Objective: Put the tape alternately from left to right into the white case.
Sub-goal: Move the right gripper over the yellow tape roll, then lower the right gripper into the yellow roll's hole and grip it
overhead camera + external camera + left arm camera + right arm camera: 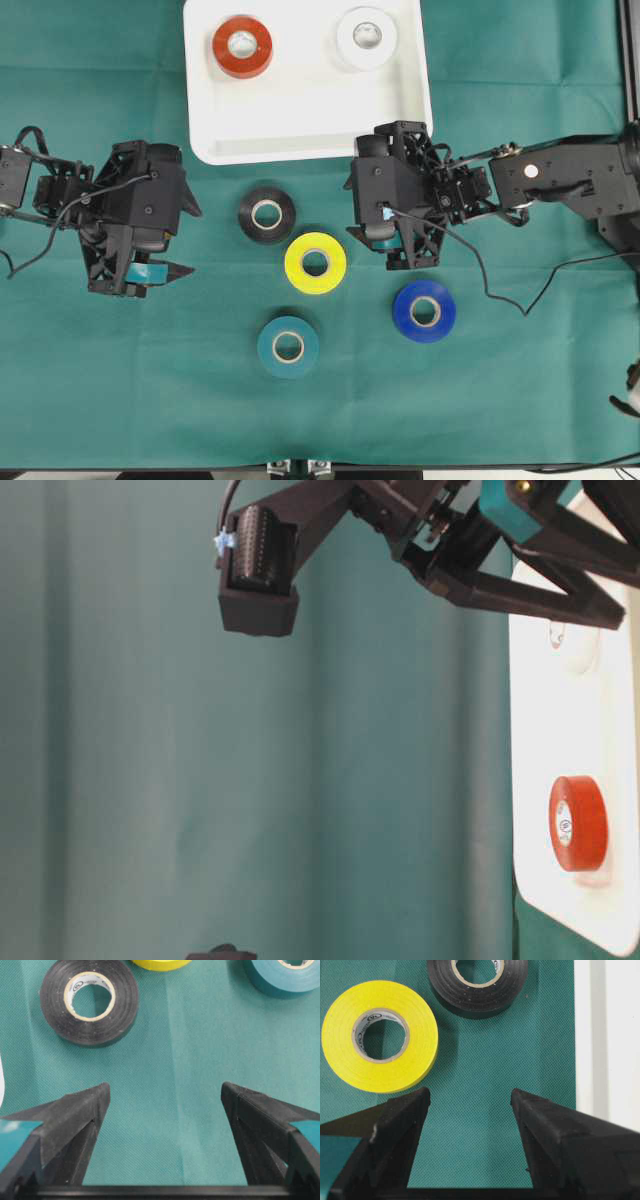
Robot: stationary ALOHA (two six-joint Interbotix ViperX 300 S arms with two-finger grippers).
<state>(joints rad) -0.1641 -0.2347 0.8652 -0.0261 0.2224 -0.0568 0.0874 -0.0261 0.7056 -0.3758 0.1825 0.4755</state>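
Green cloth covers the bench [520, 400]; the white case [300, 140] sits at the far edge, centred between the two arms.

Two rolls already in the case: orange-red roll [243, 46] left, white roll [366, 38] right, spaced apart, which fits one placed per side in turn. Four rolls sit loose on the cloth: black roll [266, 214] nearest the case, yellow roll [315, 263] just beside it, teal roll [288, 346] and blue roll [424, 311] nearer the front edge.

Left gripper [162, 1097]: jaws spread wide, nothing between them, only bare cloth. Black roll sits ahead and left of it in its wrist view, so my read is that black is its next pick.

Right gripper [470, 1097]: jaws also spread and empty, hovering near the case's front rim, yellow and black ahead of it. It is moving slowly while the left stays still.

Hard to read:
- Overhead view: both grippers' fingertips mostly hidden under their own bodies.
- Table-level view is turned sideways; shows only the case with the orange-red roll, the white roll barely visible against the case, loose rolls out of frame.
- Left wrist view cuts off yellow and teal at the top edge; blue is in neither wrist view.
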